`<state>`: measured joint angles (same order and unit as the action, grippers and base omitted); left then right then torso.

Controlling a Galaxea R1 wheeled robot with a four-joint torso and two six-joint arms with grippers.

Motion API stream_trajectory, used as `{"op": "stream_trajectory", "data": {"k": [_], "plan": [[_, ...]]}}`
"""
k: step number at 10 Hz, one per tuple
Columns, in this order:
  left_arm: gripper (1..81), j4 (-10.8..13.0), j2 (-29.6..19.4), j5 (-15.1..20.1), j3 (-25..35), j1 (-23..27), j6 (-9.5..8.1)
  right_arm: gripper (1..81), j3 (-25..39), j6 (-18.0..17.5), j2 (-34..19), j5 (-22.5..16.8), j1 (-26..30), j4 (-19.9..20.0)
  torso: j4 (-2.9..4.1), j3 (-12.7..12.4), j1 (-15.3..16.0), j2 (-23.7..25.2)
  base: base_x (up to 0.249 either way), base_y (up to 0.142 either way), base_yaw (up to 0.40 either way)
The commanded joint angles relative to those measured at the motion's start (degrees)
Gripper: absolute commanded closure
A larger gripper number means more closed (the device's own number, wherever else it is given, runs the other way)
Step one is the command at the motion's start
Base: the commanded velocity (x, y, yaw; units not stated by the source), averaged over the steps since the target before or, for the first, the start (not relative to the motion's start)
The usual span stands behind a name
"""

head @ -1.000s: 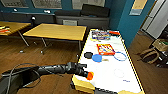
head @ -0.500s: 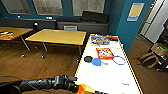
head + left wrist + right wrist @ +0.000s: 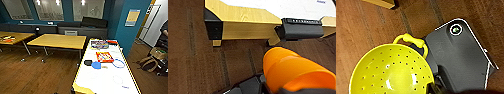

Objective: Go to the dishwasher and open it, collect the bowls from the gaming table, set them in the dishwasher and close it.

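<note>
Table-tennis paddles lie on the white desk (image 3: pixel 105 80) with the yellow edge, lower right of the head view: a black paddle (image 3: pixel 87 62) touching a blue paddle (image 3: pixel 96 65), below a red game box (image 3: pixel 104 57). A second box (image 3: pixel 99 44) lies further up the desk. Wooden desks (image 3: pixel 58 40) stand at left. At my left wrist an orange bowl (image 3: pixel 293 72) sits close over the dark floor (image 3: pixel 193 62). At my right wrist is a yellow perforated bowl (image 3: pixel 389 71) with a handle. I cannot tell whether either set of fingers is apart or clamped.
</note>
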<state>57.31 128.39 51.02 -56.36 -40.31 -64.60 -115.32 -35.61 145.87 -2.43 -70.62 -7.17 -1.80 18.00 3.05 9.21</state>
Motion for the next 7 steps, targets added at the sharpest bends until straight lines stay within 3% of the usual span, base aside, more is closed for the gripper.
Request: {"op": "stream_trajectory", "data": {"k": [1, 4, 5, 7], "plan": [[81.1, 15.18, -2.52, 0.05, 3.89, -6.83, -2.64, 81.1, -1.11, 0.36, -0.12, -2.58, 2.98, -0.65, 0.0, 0.0, 0.0, 0.0, 0.0, 0.0, 0.0], [81.1, 22.32, -0.67, -0.13, 1.25, -16.06, -2.73, 81.1, -5.16, 0.45, 1.99, -2.32, -0.18, -3.99, 0.0, 0.02, -0.05, 0.02, 0.0, 0.0, 0.0], [81.1, 24.06, 0.54, -2.28, -2.06, -18.97, -2.81, 81.1, -8.12, 0.46, 3.39, -1.97, -1.41, -5.82, 0.0, 0.0, -0.05, 0.02, 0.0, 0.0, 0.0], [81.1, 24.87, 0.9, -15.73, -10.58, -23.53, -4.12, 81.1, -12.54, 0.54, 6.11, -0.4, -4.14, -8.9, 0.0, -0.02, -0.07, 0.05, 0.0, 0.0, 0.0]]}}
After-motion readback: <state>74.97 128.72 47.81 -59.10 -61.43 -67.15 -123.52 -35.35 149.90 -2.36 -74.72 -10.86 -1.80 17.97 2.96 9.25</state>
